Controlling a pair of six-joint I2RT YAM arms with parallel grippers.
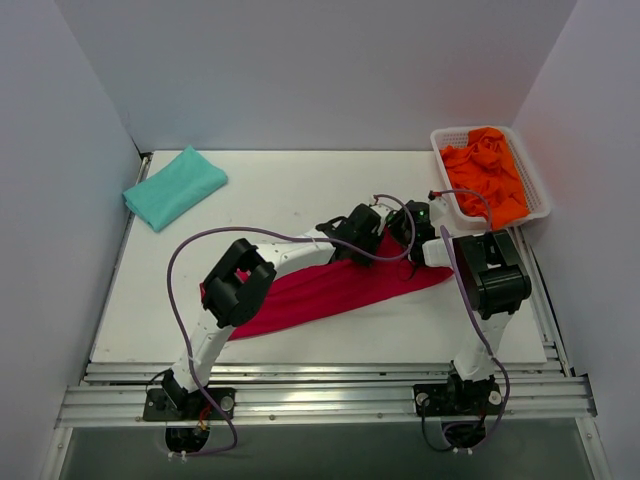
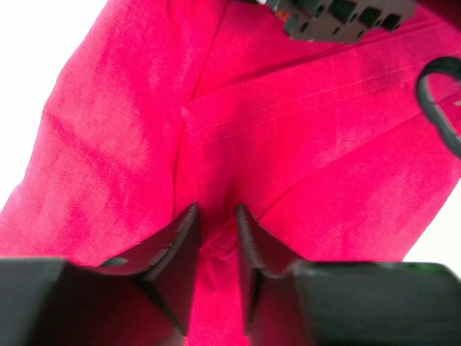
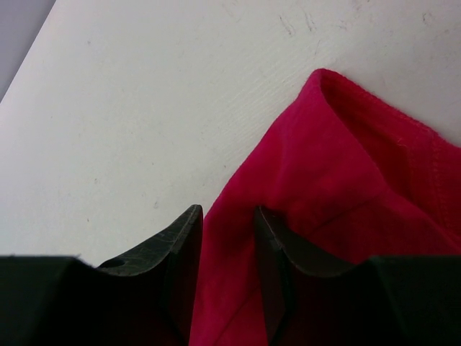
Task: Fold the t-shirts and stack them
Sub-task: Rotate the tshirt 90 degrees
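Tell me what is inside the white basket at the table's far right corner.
The white basket holds a crumpled heap of orange t-shirts. How many cannot be told, and the basket's floor beneath them is covered.

A crimson t-shirt [image 1: 330, 290], teal t-shirt [image 1: 175, 187], orange t-shirts [image 1: 487, 175], white basket [image 1: 475, 130], white table [image 1: 300, 190]
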